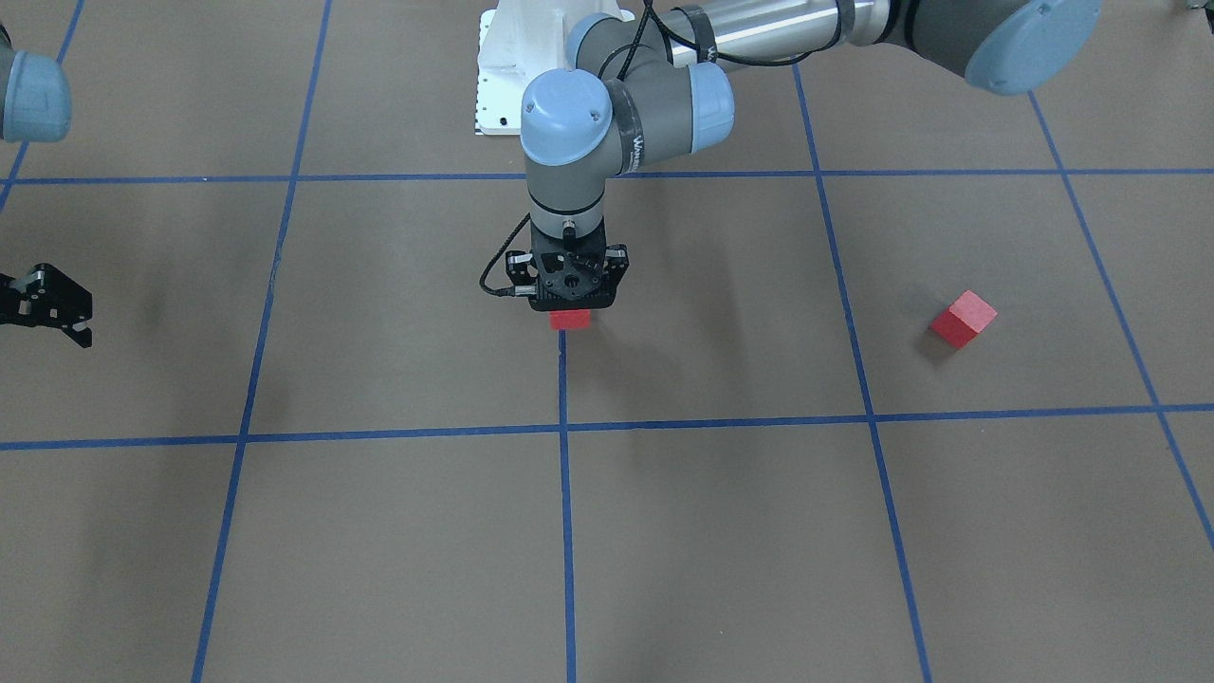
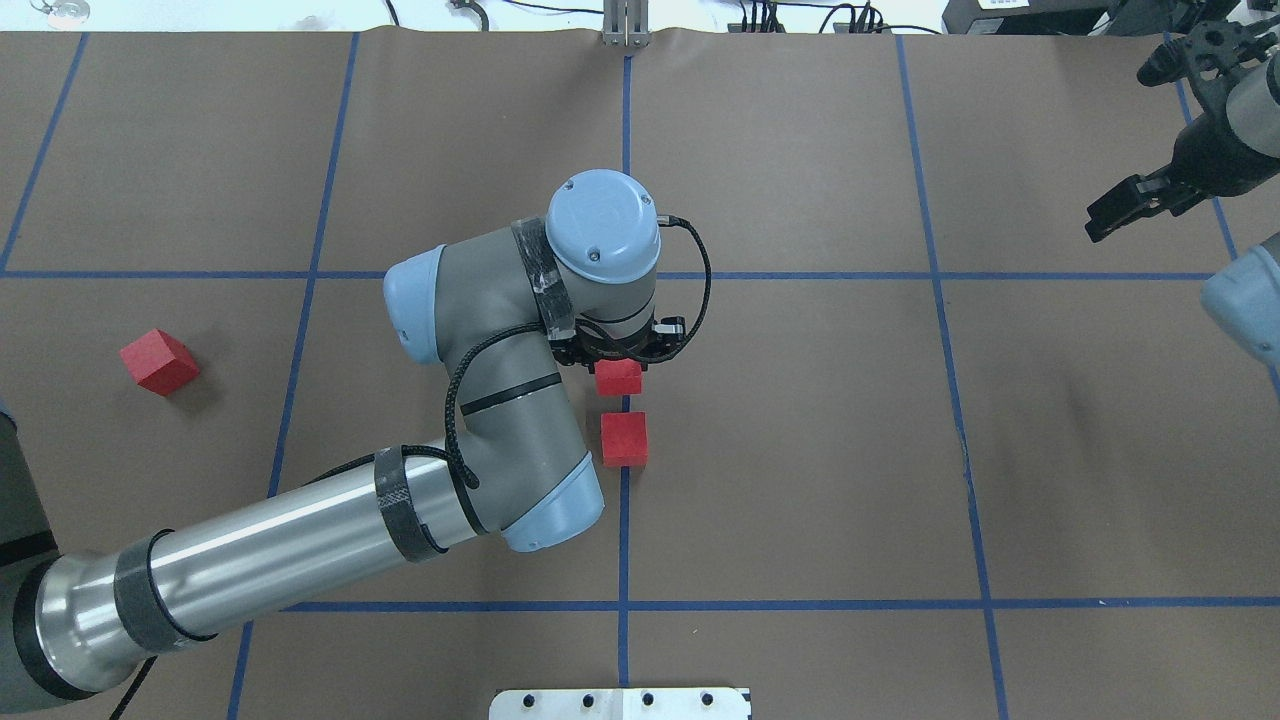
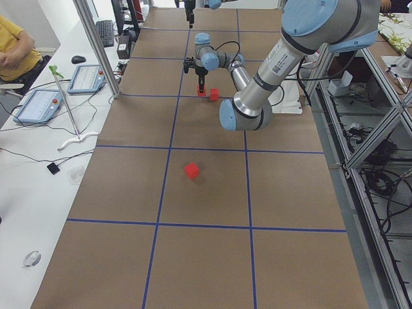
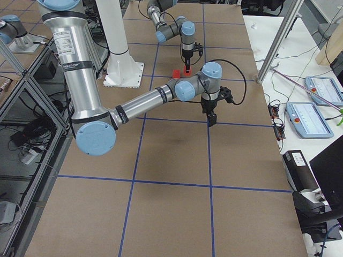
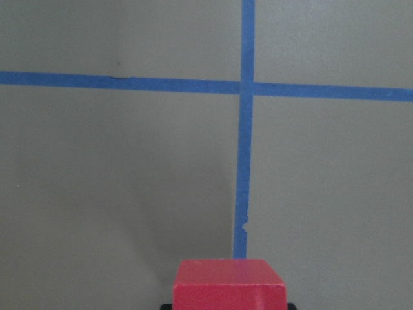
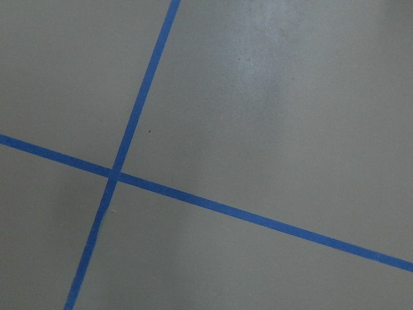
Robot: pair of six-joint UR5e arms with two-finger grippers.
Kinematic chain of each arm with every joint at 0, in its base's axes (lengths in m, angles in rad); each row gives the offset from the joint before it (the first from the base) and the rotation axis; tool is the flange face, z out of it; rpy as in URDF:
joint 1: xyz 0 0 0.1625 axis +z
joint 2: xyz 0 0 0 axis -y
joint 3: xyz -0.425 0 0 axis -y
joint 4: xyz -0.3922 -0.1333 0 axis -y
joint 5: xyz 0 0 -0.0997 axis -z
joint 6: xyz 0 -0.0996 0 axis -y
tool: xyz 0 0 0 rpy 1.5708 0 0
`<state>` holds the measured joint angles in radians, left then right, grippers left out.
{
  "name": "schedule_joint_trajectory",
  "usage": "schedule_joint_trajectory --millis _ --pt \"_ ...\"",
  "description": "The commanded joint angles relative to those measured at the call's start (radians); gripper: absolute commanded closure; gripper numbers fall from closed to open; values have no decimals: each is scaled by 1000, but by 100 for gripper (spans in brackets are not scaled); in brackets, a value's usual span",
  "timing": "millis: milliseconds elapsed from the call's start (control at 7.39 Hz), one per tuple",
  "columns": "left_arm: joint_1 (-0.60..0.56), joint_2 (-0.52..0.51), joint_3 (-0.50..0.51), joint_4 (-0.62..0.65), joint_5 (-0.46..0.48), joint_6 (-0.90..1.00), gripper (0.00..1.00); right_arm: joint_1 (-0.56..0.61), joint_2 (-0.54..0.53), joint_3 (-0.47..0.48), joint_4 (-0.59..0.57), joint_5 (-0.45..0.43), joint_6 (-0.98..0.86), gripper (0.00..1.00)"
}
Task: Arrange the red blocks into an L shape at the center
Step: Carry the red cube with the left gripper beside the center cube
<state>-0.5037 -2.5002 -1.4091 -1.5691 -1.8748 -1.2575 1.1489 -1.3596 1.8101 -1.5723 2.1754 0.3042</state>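
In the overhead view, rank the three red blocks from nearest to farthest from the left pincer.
1. Gripped block, directly under the left pincer, on the centre line.
2. Second block, just nearer the robot on the same line.
3. Far-left block, well off to the robot's left.

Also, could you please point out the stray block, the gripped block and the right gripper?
Stray block [image 2: 156, 352]: overhead view, top face.
Gripped block [image 2: 618, 377]: overhead view, visible top face.
Right gripper [image 1: 88, 321]: front-facing view, between its fingertips.
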Motion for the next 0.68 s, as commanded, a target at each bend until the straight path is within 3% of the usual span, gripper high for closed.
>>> schedule_joint_trajectory --millis 0,542 --pt "25 0 4 0 0 -3 90 0 -1 0 0 1 1 1" --pt "31 3 4 -2 3 -2 87 0 -1 0 0 0 1 1"
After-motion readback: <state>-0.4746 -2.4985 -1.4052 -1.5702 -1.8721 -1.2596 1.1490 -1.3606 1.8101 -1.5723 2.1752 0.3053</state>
